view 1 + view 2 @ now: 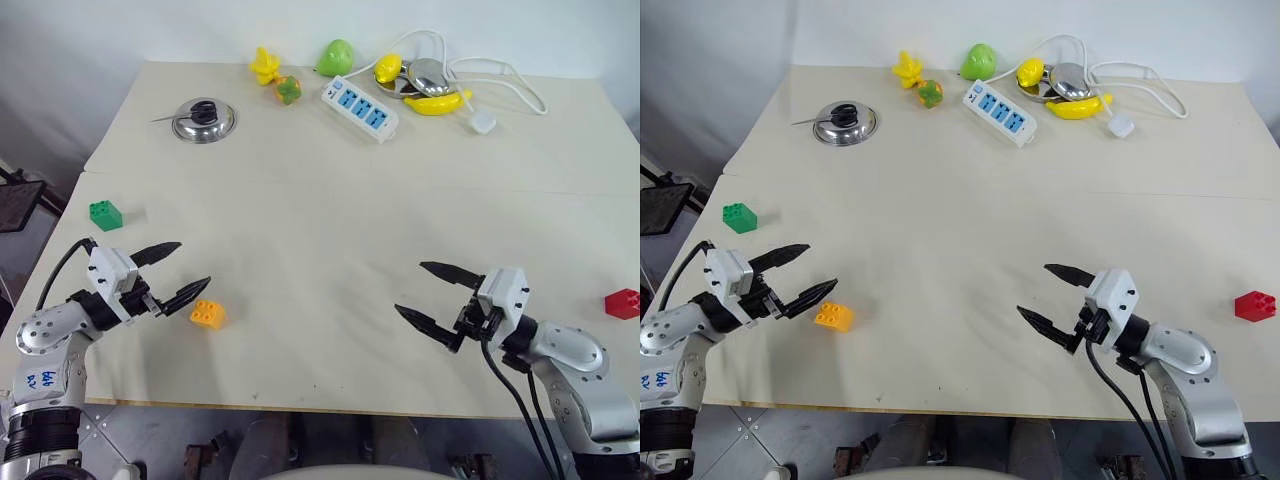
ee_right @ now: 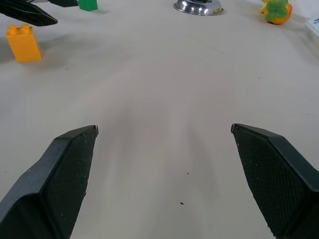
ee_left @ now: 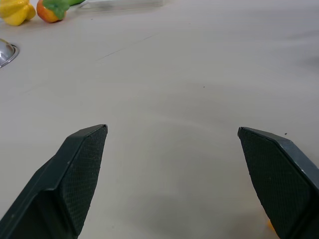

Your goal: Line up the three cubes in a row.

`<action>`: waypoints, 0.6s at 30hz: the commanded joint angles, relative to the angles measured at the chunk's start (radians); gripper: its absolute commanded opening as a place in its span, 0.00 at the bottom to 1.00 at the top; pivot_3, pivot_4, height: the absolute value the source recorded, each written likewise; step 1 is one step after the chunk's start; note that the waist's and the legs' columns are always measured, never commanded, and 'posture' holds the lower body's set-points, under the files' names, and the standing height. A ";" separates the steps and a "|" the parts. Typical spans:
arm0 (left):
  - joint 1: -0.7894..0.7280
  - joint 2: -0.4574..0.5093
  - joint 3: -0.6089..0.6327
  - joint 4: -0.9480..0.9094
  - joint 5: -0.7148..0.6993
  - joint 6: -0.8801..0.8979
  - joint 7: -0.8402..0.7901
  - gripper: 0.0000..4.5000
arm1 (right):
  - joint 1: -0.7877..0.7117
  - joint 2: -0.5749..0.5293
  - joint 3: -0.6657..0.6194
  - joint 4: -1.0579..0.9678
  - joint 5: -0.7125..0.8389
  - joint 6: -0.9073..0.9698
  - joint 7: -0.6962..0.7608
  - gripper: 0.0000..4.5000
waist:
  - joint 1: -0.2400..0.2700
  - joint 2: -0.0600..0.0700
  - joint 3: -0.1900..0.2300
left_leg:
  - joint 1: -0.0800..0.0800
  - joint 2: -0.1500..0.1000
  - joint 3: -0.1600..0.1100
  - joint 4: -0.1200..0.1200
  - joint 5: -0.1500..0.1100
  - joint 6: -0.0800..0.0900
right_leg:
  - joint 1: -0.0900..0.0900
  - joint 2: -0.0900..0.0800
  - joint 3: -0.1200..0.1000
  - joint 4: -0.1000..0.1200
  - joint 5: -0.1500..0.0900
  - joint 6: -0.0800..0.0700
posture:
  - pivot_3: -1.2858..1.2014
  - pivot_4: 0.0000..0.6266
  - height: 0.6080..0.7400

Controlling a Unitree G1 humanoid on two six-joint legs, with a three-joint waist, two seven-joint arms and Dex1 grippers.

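Note:
Three studded cubes lie far apart on the cream table [image 1: 320, 230]. The orange-yellow cube [image 1: 208, 314] sits near the front left, just right of my left gripper [image 1: 181, 270], which is open with nothing between its fingers. At the left edge rests the green cube [image 1: 105, 214]. The red cube [image 1: 622, 303] is at the far right edge. My right gripper [image 1: 425, 292] is open and empty over the front right of the table, well left of the red cube. In the right wrist view the orange-yellow cube [image 2: 22, 43] and green cube [image 2: 88, 5] show ahead.
Along the back edge lie a steel pot lid [image 1: 204, 120], a white power strip [image 1: 360, 108] with its cable, toy fruits such as a yellow banana [image 1: 438, 103] and a green pear [image 1: 336, 58], and a small metal bowl [image 1: 430, 75].

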 commanded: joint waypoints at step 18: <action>-0.270 -0.073 -0.370 -0.440 -0.148 0.424 -0.075 0.99 | 0.552 0.278 -0.836 -0.063 0.220 0.073 -0.436 1.00 | 0.024 0.000 0.000 | 0.003 -0.001 0.002 -0.001 -0.002 0.000 | 0.003 0.001 0.003 -0.001 0.000 0.000 | 0.52 0.24 1.00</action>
